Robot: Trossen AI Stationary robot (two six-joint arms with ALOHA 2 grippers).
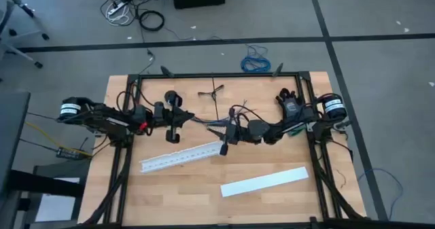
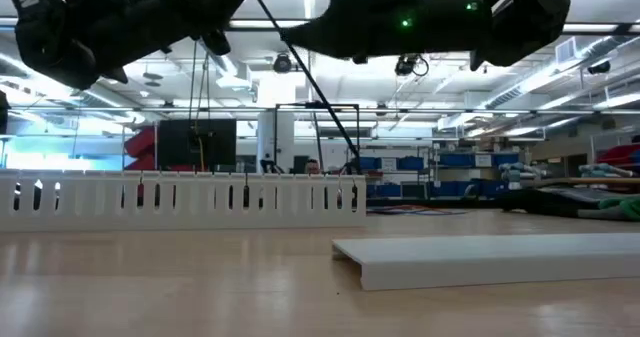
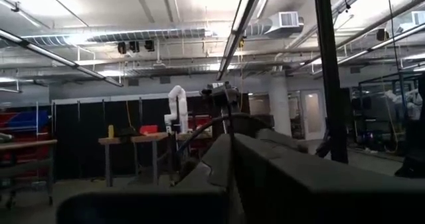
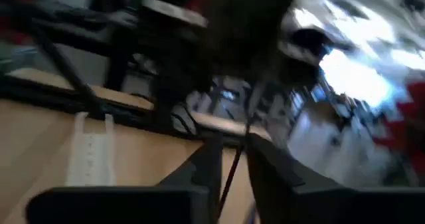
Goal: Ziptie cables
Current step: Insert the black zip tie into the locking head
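We note the right gripper (image 1: 225,142) pinching a zip tie above the white slotted strip (image 1: 180,159); left gripper (image 1: 174,126) grip undeterminable

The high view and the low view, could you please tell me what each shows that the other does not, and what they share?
Only the high view shows the blue coiled cable on the floor. Only the low view shows the room behind. Both show the white slotted strip and the flat white cover.
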